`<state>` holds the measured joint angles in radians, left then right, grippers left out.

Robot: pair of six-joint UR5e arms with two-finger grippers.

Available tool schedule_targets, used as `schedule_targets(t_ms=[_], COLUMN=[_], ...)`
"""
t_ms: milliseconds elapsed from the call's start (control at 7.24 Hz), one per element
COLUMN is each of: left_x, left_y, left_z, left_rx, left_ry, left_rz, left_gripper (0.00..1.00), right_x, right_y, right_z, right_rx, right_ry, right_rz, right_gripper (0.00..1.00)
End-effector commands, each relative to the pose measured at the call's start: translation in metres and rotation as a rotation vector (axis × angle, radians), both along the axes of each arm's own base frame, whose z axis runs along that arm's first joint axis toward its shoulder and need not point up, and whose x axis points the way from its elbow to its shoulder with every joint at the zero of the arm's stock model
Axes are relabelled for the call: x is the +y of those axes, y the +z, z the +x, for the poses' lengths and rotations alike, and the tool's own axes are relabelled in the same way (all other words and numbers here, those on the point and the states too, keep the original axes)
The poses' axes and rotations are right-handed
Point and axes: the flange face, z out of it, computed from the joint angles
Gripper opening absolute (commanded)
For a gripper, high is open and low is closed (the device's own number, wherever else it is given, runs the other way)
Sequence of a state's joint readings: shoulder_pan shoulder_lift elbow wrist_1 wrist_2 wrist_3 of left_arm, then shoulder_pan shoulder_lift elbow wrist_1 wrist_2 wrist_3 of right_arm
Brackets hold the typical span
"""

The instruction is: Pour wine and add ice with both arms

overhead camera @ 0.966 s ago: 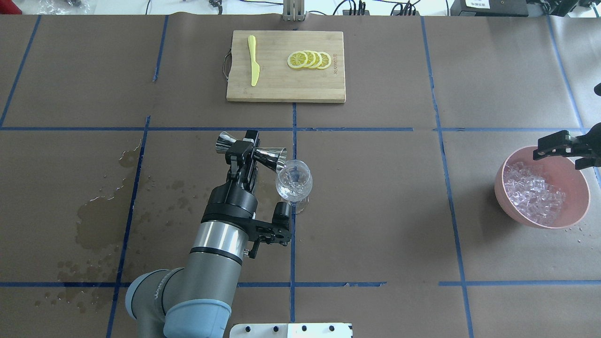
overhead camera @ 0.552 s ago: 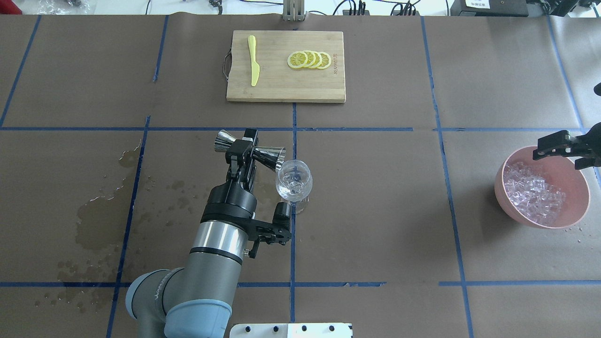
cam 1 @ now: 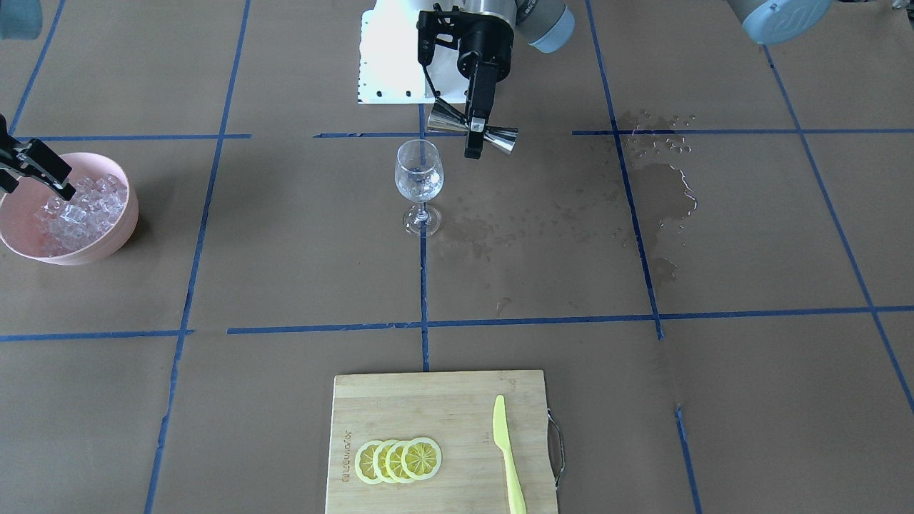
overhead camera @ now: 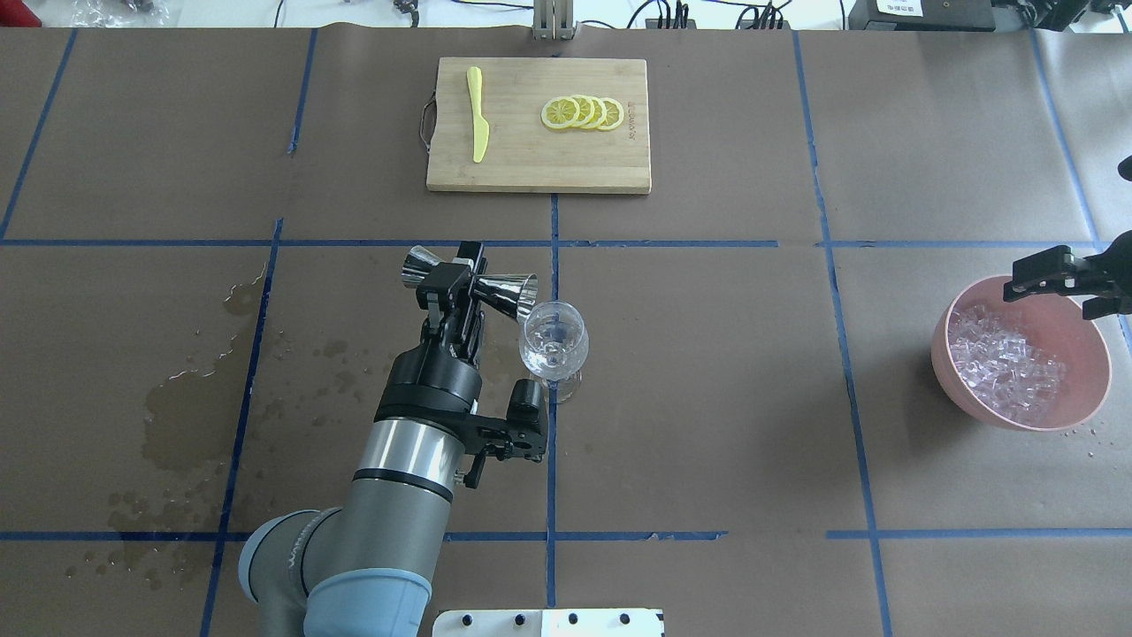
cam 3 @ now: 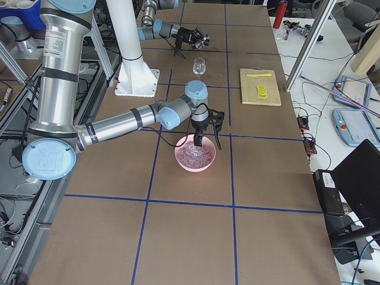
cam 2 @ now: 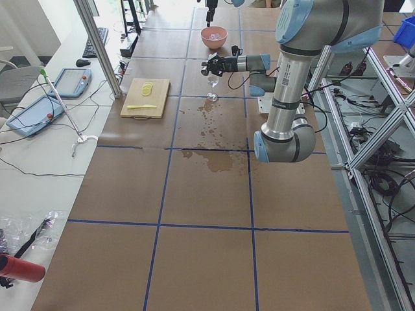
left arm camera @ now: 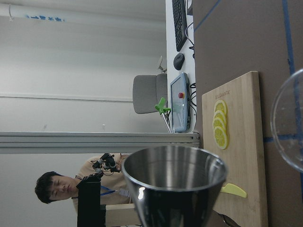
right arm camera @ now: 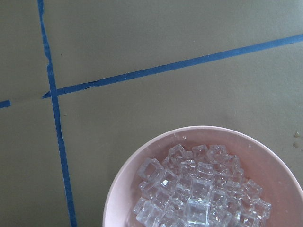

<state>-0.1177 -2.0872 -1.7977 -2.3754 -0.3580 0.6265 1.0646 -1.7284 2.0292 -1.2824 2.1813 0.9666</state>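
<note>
My left gripper is shut on the waist of the steel jigger and holds it on its side, one mouth close to the rim of the clear stemmed glass. The jigger and glass also show from the front. In the left wrist view the jigger's cone shows no wine. My right gripper is open and empty, hanging over the pink bowl of ice. The right wrist view shows the ice below.
A wooden cutting board at the far middle carries lemon slices and a yellow knife. Wet stains mark the paper on the left. The white base plate lies at the near edge.
My left gripper has raised the jigger slightly, still close to the glass rim. The right gripper has stayed over the bowl.
</note>
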Motion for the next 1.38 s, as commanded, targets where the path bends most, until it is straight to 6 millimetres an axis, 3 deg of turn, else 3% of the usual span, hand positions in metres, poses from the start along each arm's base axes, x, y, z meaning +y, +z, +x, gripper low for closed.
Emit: schedule_targets(t_ms=[0, 966, 1242], left_x=[0.004, 0.002, 0.000], left_y=[0.006, 0.010, 0.022], left_z=[-0.004, -0.013, -0.023], left_rx=[0.234, 0.833, 0.972], left_ry=[0.005, 0.023, 0.033], left_rz=[-0.023, -0.134, -0.152], left_gripper=[0.00, 0.00, 0.00], right_x=[0.000, -0.001, -0.001], right_y=[0.000, 0.000, 0.000], right_z=[0.000, -0.001, -0.001], right_rx=[0.000, 0.000, 0.000], right_ry=[0.001, -0.002, -0.002], right_rz=[-0.001, 0.000, 0.000], right_gripper=[1.00, 1.00, 1.00])
